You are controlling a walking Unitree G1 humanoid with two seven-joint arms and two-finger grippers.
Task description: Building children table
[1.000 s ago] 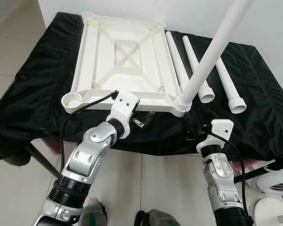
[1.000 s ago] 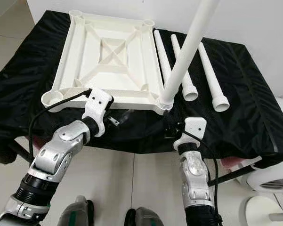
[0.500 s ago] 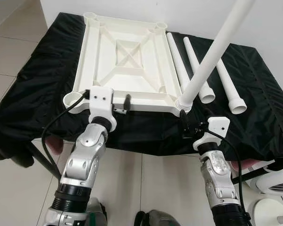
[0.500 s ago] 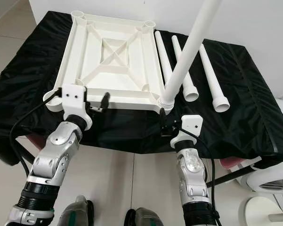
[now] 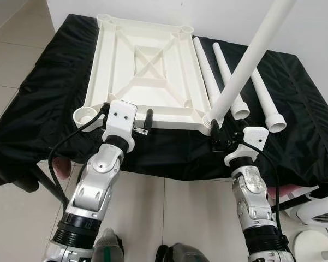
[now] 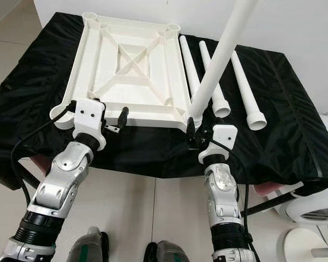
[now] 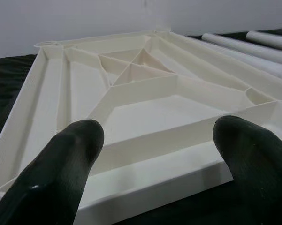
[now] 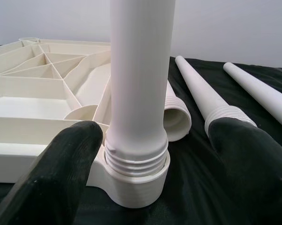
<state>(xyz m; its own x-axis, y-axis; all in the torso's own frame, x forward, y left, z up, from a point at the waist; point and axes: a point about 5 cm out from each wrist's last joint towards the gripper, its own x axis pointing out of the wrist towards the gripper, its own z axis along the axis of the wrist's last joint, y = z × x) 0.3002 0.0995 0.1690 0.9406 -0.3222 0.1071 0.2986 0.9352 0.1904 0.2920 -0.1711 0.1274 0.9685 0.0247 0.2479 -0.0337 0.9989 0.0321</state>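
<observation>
Tabletop lies upside-down on the desk with one leg seemingly threaded in, three legs loose, both grippers' jaws open.

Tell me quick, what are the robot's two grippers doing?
Left gripper: open, fingers apart at the near edge of the tabletop, holding nothing.
Right gripper: open, fingers either side of the upright leg, not clamped on it.

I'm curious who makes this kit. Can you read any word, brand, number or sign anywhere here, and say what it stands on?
None: no readable text in any view.
The upturned white tabletop, the standing leg, the three loose legs and the black cloth look plain.
The left gripper and right gripper carry no visible label.
</observation>
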